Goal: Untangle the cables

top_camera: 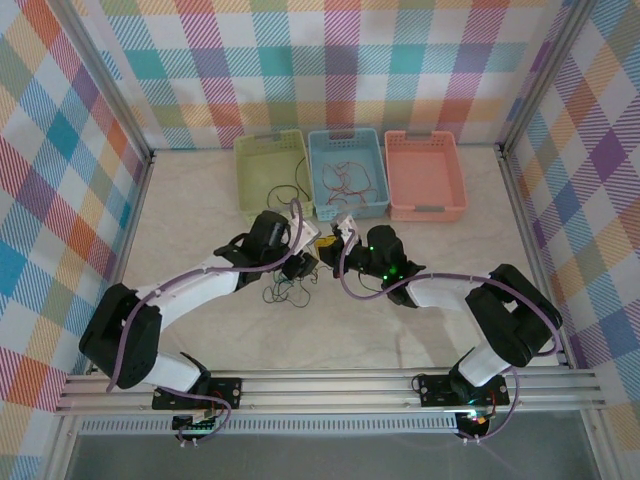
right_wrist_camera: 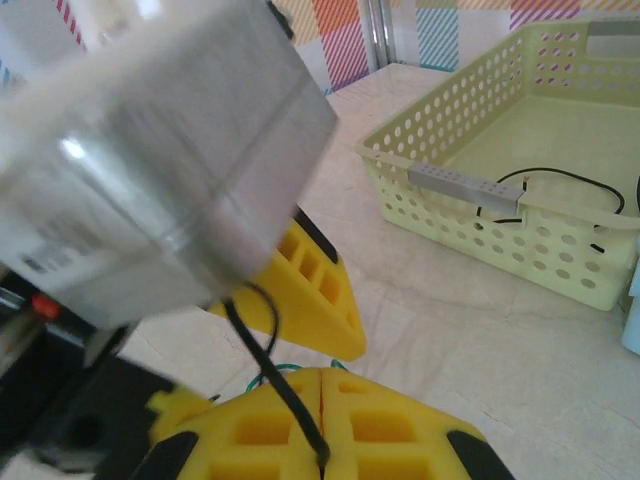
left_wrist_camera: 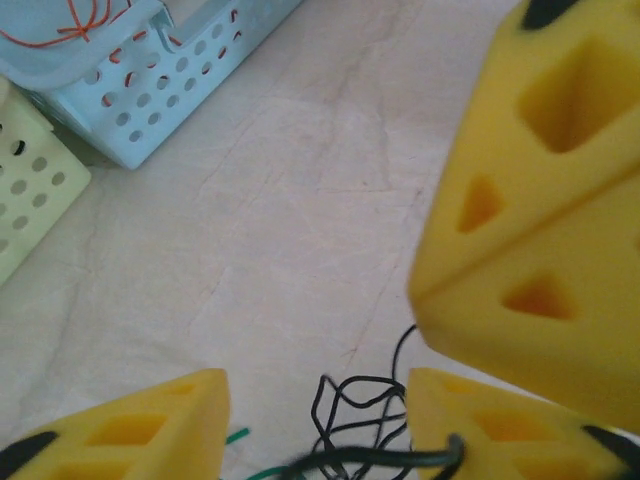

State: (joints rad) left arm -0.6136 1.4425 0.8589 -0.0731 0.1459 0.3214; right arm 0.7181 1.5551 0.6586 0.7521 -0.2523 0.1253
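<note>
While green basket point(right_wrist_camera: 520, 240) holds black cable point(right_wrist_camera: 570, 175) | blue basket point(top_camera: 345, 136): red cables point(top_camera: 345, 180)

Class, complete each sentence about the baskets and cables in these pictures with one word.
The middle basket, holding the red cables, is ___.
The left basket, holding one black cable, is ___.
The right gripper is shut on a thin cable coloured ___.
Missing words: blue, green, black.
</note>
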